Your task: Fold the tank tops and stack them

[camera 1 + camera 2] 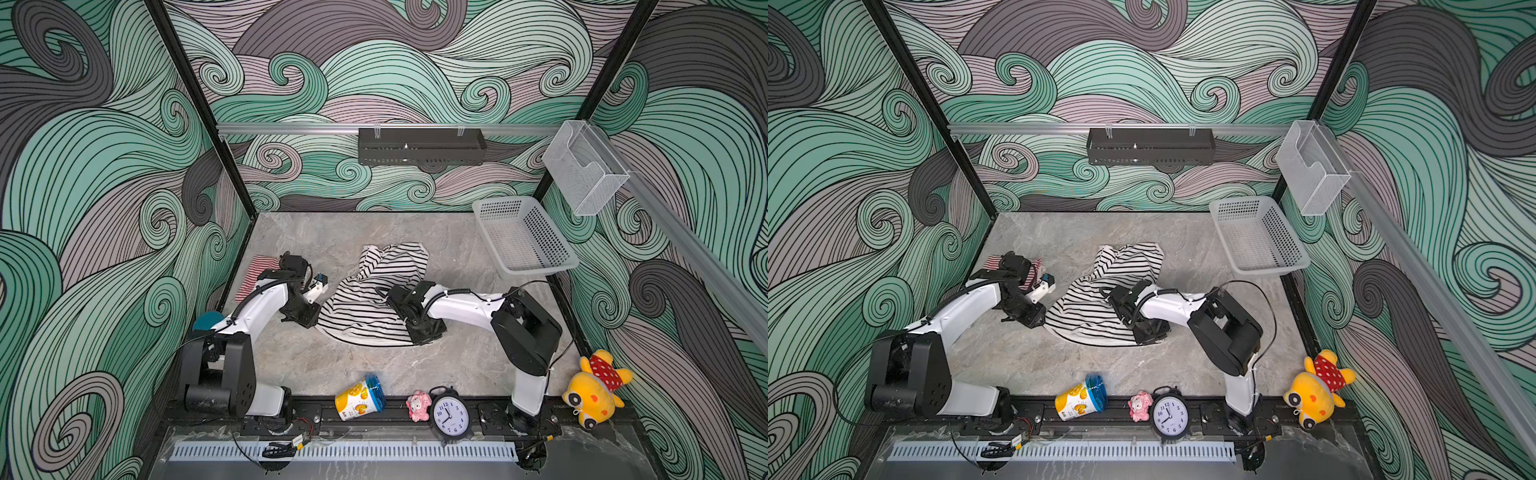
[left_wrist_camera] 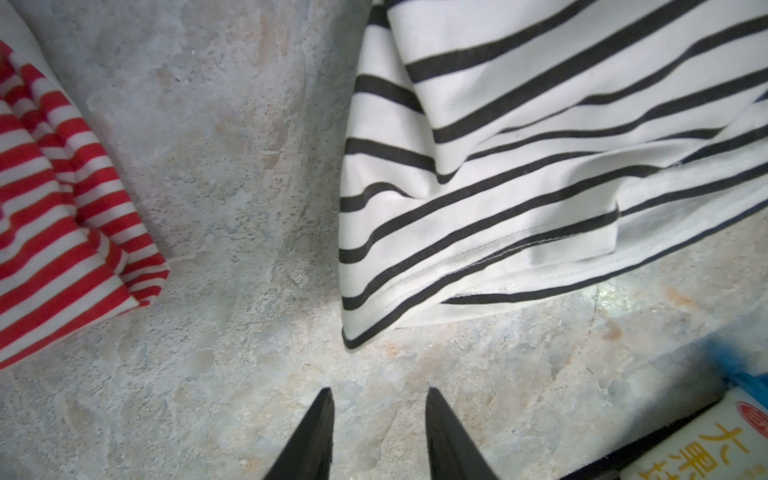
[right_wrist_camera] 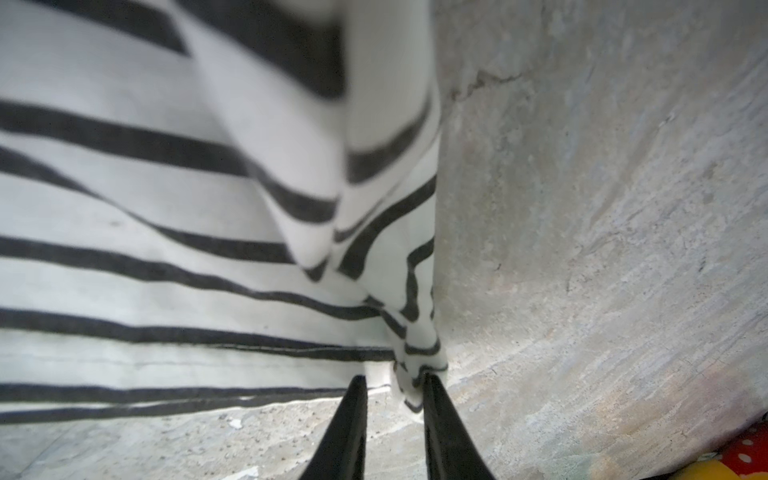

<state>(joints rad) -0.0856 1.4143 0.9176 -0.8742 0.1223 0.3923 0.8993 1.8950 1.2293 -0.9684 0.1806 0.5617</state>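
The black-and-white tank top (image 1: pixel 374 291) lies rumpled mid-table in both top views, and it also shows in the left wrist view (image 2: pixel 540 145). My right gripper (image 3: pixel 395 380) is closing on a bunched corner of it at the edge nearer the front, and folds run out from the fingertips (image 3: pixel 432 386). Its wrist hides that corner from above (image 1: pixel 424 332). The red-and-white tank top (image 1: pixel 259 266) lies folded at the far left, partly under my left arm. My left gripper (image 2: pixel 380 392) is open with nothing in it, above bare table between the two tops, just short of a hem corner.
A grey basket (image 1: pixel 498 203) sits at the back right. Along the front edge lie a tipped yellow can (image 1: pixel 359 397), a pink toy (image 1: pixel 417 406), a black clock (image 1: pixel 451 415) and a yellow plush (image 1: pixel 594 390). A teal object (image 1: pixel 205 322) sits behind the left arm.
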